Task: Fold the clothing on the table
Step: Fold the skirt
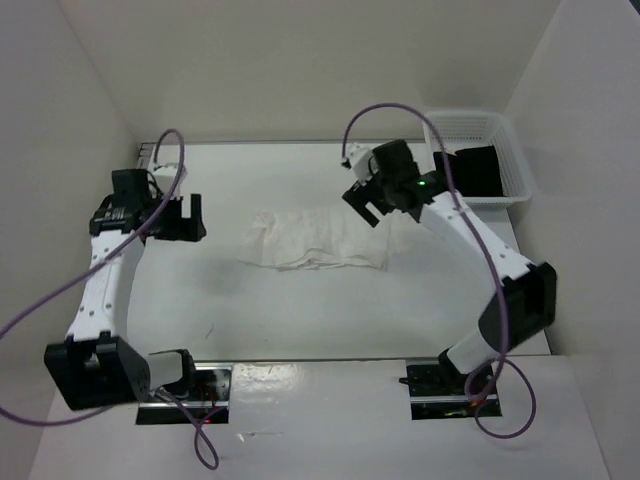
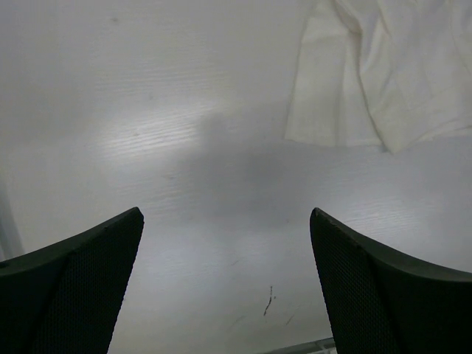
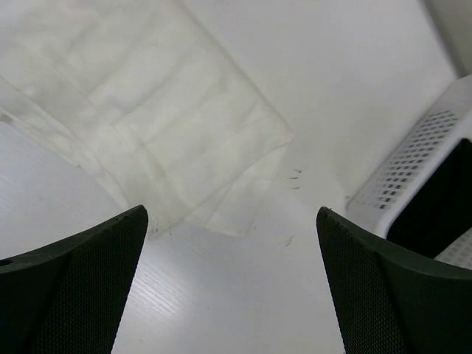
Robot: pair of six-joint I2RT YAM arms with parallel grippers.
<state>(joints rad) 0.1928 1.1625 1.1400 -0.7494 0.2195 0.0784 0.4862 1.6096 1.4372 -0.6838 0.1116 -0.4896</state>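
White pleated clothing lies loosely folded near mid-table, with both claws released and clear of it.

The white table (image 1: 300,320) carries the clothing (image 1: 315,240) just past its centre toward 12 o'clock, stretched from 9 to 3. A white mesh basket (image 1: 512,152) sits at the table's 2 o'clock corner with a black cloth (image 1: 480,170) inside. The left gripper (image 1: 193,218) hangs at the clothing's 9 o'clock, apart from it, jaws spread wide and holding nothing. The right gripper (image 1: 364,207) hangs over its 2 o'clock edge, likewise spread.

Lab, white-walled table (image 1: 300,310), bolted robot arms (image 1: 105,275)
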